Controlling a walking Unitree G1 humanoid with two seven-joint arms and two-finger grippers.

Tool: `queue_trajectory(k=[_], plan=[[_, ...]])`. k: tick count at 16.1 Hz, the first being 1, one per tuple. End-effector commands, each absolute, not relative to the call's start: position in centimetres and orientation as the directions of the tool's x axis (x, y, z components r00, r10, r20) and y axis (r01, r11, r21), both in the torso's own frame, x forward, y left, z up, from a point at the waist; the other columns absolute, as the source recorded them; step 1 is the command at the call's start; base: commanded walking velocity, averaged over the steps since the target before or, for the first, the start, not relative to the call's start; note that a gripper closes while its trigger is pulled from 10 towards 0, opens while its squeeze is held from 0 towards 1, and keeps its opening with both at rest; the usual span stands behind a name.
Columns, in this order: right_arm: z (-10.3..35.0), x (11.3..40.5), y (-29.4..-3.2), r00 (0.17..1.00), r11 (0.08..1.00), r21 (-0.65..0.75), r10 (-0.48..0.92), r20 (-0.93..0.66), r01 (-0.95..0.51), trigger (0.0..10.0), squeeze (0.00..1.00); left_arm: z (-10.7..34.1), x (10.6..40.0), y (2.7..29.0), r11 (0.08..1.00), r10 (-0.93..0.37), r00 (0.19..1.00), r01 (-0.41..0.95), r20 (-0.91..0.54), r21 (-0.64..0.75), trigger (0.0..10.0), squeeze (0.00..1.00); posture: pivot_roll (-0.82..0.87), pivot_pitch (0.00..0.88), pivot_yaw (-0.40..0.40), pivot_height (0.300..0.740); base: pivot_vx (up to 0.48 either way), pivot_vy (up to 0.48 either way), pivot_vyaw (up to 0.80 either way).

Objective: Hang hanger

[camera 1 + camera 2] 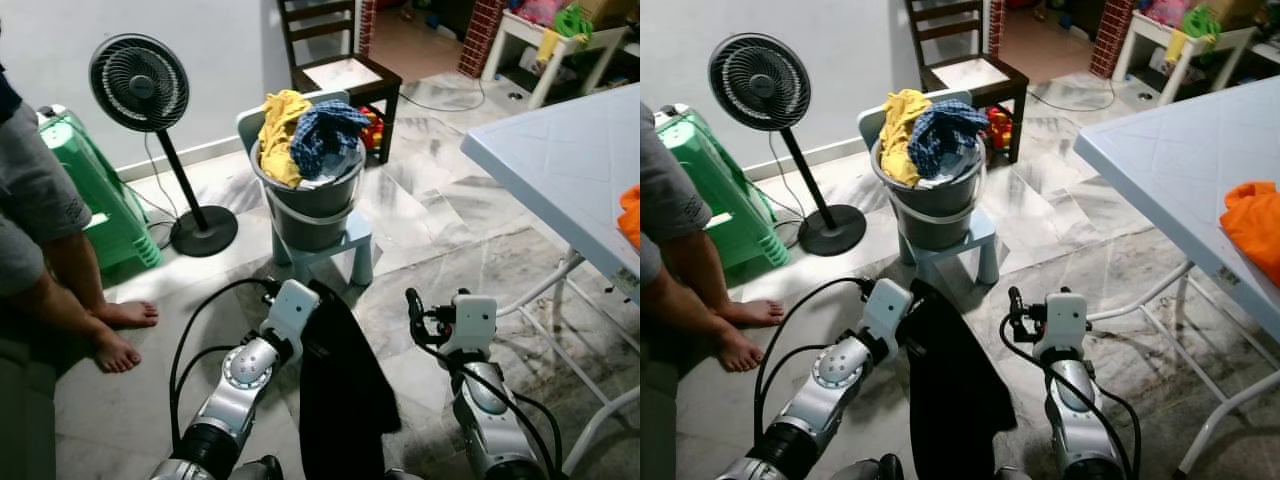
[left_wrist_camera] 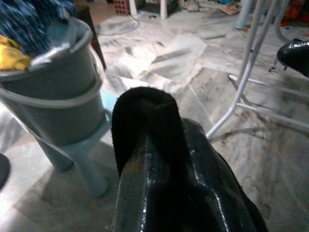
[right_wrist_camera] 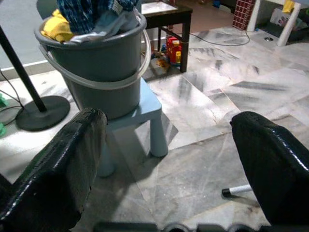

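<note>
Bare marble floor [image 1: 430,240] lies open between the bucket [image 1: 308,205] on its small chair [image 1: 345,240] and the white surface [image 1: 560,160]. The fan stand [image 1: 200,228] and a person's feet [image 1: 118,335] crowd the left.

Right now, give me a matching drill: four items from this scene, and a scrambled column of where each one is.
1. black cloth
2. bucket
3. orange cloth
4. fan

a. on the white table
b. on the blue stool
c. on the floor by the wall
d. held in the left gripper

Pairs: 1-d, 2-b, 3-a, 4-c
</note>
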State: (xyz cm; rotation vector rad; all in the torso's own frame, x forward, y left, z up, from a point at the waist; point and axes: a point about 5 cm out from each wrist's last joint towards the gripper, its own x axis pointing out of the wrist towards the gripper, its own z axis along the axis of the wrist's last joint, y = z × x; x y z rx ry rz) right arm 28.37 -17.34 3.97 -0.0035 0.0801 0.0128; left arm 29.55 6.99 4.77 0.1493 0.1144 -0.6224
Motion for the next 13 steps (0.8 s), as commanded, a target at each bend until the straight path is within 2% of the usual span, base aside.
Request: queue_trajectory(k=[1,4,7,10,13], plan=[[4.1,28.4,-17.3,0.997,1.0,-0.003,0.007,-0.079,-0.007,10.0,0.0,4.7,29.9,7.3,0.811,-0.56,0.813,0.577,-0.16,0.093,10.0,0.0,-0.16,0.092,0.026,0.74,0.0,0.0,0.0],[3.8,28.5,-17.4,0.995,1.0,0.0,-0.01,-0.1,0.01,10.0,0.0,2.6,29.7,8.6,0.857,-0.488,0.832,0.514,-0.265,0.036,10.0,0.0,-0.17,0.063,0.032,0.74,0.0,0.0,0.0],[3.1,28.7,-17.7,0.989,0.999,0.031,-0.037,-0.142,0.042,10.0,0.0,-0.2,28.5,10.6,0.902,-0.396,0.823,0.432,-0.408,-0.004,10.0,0.0,-0.18,0.026,0.036,0.74,0.0,0.0,-0.8],[2.2,28.6,-18.0,0.979,0.996,0.055,-0.06,-0.196,0.072,10.0,0.0,-1.6,27.6,11.3,0.917,-0.347,0.805,0.398,-0.482,0.005,10.0,0.0,-0.18,0.0,0.034,0.74,0.0,0.0,-0.8],[-0.2,27.5,-18.4,0.944,0.995,0.053,-0.066,-0.322,0.088,10.0,0.0,-2.9,26.4,11.9,0.928,-0.302,0.778,0.372,-0.551,0.016,10.0,0.0,-0.17,0.0,0.029,0.74,0.0,0.0,-0.8]])
